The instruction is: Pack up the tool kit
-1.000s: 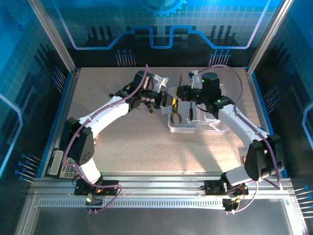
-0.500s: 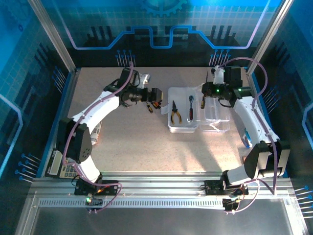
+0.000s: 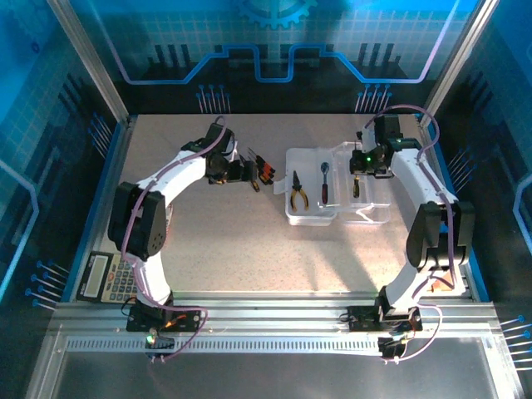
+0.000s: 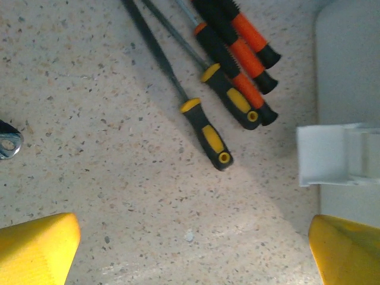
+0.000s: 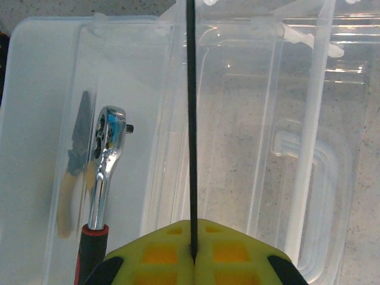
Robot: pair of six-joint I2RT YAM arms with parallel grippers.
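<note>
Mid-packing: right fingers (image 5: 160,256) clamp a thin black tool shaft (image 5: 191,119) over the open clear case (image 3: 312,218), pliers (image 3: 298,191) and ratchet (image 5: 104,160) already inside. Left fingers (image 4: 35,246) spread wide, empty, above loose screwdrivers (image 4: 208,133) on the table (image 4: 89,154) beside it; next: drop onto one handle and close

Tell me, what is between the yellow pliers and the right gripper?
In the top view, a silver ratchet lies in the clear case, between the pliers and the right gripper.
</note>
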